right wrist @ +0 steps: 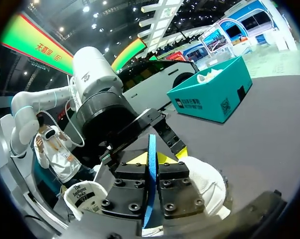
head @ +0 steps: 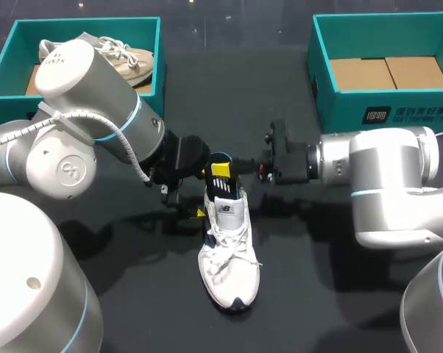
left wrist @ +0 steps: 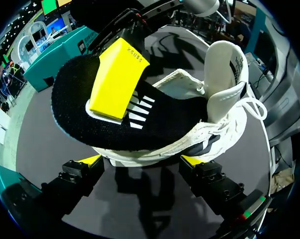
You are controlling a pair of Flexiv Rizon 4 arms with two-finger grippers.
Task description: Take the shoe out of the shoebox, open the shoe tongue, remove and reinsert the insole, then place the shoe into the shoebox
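A white shoe [head: 227, 254] lies on the dark table with its toe toward me and its tongue [left wrist: 225, 74] lifted. Its black insole [left wrist: 105, 124] sticks up out of the heel opening. My right gripper [head: 221, 170] is shut on this insole, and the insole's blue edge [right wrist: 151, 149] shows between its closed fingers. One of its yellow tips [left wrist: 117, 79] lies flat on the insole. My left gripper [left wrist: 142, 160] is open at the shoe's heel, with only table between its fingers. In the head view it [head: 188, 200] sits just left of the heel.
A teal shoebox [head: 85, 23] at the back left holds another pale shoe [head: 126, 59]. A second teal shoebox [head: 387, 22] at the back right shows only its cardboard floor. Both arms meet over the table's middle.
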